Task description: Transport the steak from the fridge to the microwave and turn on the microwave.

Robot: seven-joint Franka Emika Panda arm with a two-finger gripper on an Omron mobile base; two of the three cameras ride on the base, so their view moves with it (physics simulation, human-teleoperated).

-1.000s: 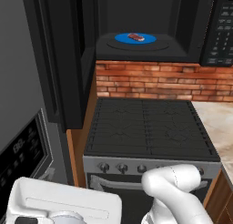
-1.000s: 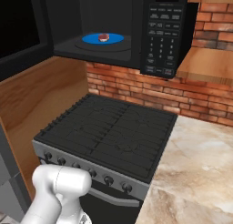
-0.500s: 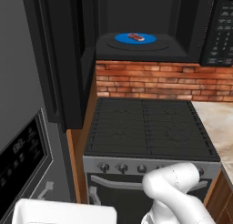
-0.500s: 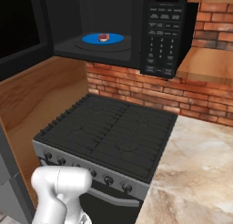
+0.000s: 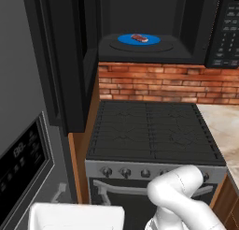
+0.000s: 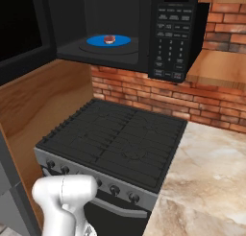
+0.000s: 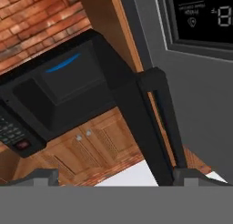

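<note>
The steak (image 5: 139,38) (image 6: 109,39) lies on the blue plate (image 5: 126,39) inside the open black microwave (image 5: 142,49) (image 6: 115,50) above the stove. Its door (image 5: 65,61) (image 7: 145,123) stands swung out to the left, and its keypad (image 6: 168,38) is on the right. The grey fridge (image 5: 21,163) with its dark dispenser panel (image 7: 205,18) stands at the left. My gripper (image 7: 116,180) is open with nothing held, low down and looking up at the microwave's underside (image 7: 59,91) and the door. The arm (image 5: 182,196) (image 6: 65,196) bends low in front of the stove.
A black gas stove (image 5: 149,131) (image 6: 115,139) with a row of knobs sits below the microwave, against a brick wall (image 5: 158,82). A marble counter (image 6: 206,182) runs to its right. A wooden side panel (image 6: 43,110) stands between stove and fridge.
The white hand has sunk a little lower at the bottom left of the left base view. The steak, microwave door and scene have not moved.
</note>
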